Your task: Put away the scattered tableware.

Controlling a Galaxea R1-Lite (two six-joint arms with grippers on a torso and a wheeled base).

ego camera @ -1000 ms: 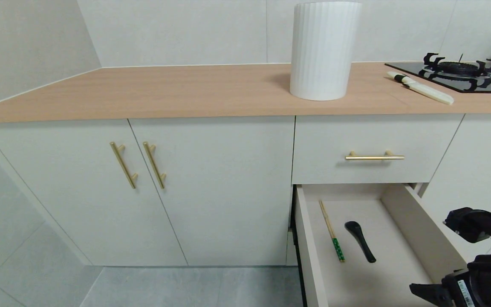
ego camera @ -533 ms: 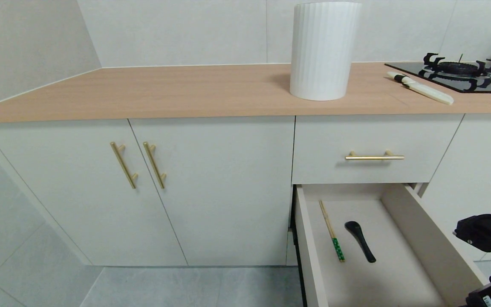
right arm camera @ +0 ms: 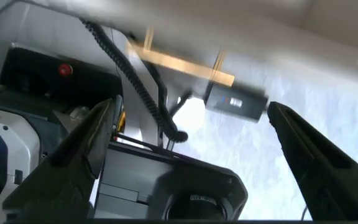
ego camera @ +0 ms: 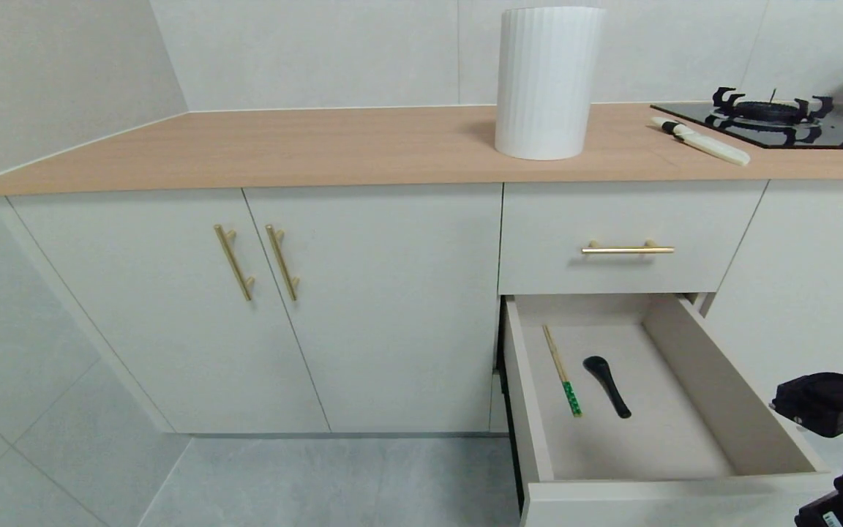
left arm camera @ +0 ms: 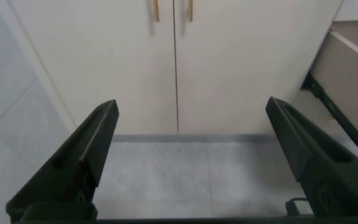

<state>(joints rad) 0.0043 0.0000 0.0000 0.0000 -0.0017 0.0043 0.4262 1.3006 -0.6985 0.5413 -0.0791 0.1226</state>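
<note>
The lower drawer stands pulled out. On its floor lie a pair of wooden chopsticks with green tips and, beside them, a black spoon. A white knife with a dark band rests on the wooden countertop near the stove. My right arm hangs to the right of the drawer, outside it. The right gripper is open with nothing between its fingers. My left gripper is open too, low above the floor and facing the cabinet doors.
A tall white ribbed container stands on the counter above the drawers. A black gas stove sits at the far right. The upper drawer is closed. Grey tiled floor lies free in front of the cabinets.
The head view has pulled back, bringing the drawer's front edge into sight. My right arm has drawn away from the drawer toward the right edge. Chopsticks and spoon lie unmoved.
</note>
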